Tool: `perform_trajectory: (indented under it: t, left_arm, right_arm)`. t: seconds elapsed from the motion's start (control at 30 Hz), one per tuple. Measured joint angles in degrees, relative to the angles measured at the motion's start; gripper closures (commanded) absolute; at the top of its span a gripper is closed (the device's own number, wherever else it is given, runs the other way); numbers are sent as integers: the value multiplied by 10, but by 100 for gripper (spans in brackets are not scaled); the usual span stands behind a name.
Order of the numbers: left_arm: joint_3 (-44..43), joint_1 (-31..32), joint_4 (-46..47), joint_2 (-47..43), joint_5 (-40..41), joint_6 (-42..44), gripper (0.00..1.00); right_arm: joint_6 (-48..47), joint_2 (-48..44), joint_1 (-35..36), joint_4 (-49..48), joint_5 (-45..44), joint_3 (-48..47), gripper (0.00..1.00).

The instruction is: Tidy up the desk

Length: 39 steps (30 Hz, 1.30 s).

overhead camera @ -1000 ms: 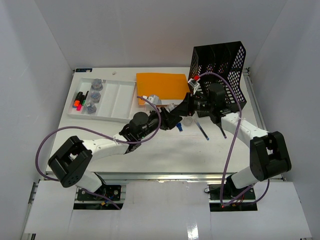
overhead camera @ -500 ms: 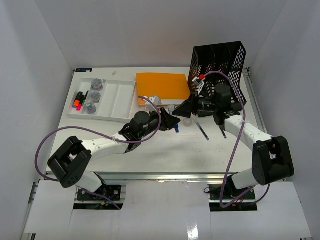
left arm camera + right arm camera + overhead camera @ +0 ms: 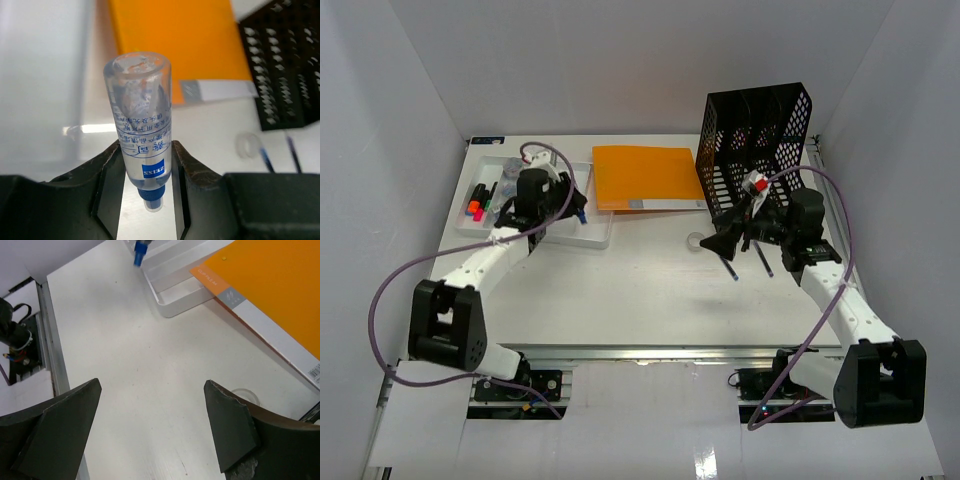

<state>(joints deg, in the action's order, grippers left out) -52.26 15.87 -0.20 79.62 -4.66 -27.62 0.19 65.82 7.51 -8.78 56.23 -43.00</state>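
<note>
The desk (image 3: 620, 300) is a large white tabletop with a metal rail (image 3: 50, 340) along its near edge. My left gripper (image 3: 558, 203) is shut on a small clear bottle (image 3: 142, 125) with a blue cap (image 3: 140, 252), held cap down above the white compartmented tray (image 3: 590, 236). In the left wrist view both fingers (image 3: 112, 175) press the bottle's sides. My right gripper (image 3: 725, 240) is open and empty above the desk (image 3: 125, 340), near a clear tape ring (image 3: 697, 241).
An orange folder (image 3: 648, 178) lies at the back centre. A black mesh file holder (image 3: 755, 140) stands at the back right. Two pens (image 3: 730, 268) lie by the right gripper. Markers (image 3: 477, 207) sit in the tray's left compartments.
</note>
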Motion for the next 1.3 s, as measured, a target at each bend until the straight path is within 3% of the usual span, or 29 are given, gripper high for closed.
perform_trajectory:
  t: [0.2, 0.47, 0.6, 0.7, 0.83, 1.1, 1.3]
  left_arm:
    - [-160, -115, -93, 161, 34, 89, 91]
    - [-347, -146, -188, 356, 116, 177, 86]
    - [-414, -146, -220, 418, 144, 213, 59]
    - [-434, -146, -242, 435, 155, 233, 38]
    - [-454, -146, -263, 439, 158, 248, 22]
    - [-460, -146, -274, 417, 112, 228, 19]
    - [-380, -146, -250, 296, 22, 185, 17]
  right_arm:
    - [-72, -46, -19, 24, 21, 28, 10]
    - [-112, -52, -50, 31, 55, 37, 10]
    - [-122, -54, -55, 33, 61, 37, 10]
    - [-129, -54, -57, 36, 61, 37, 10]
    - [-143, -54, -57, 48, 61, 37, 10]
    - [-220, -37, -60, 110, 49, 37, 10]
    - [-284, -33, -60, 162, -13, 37, 10]
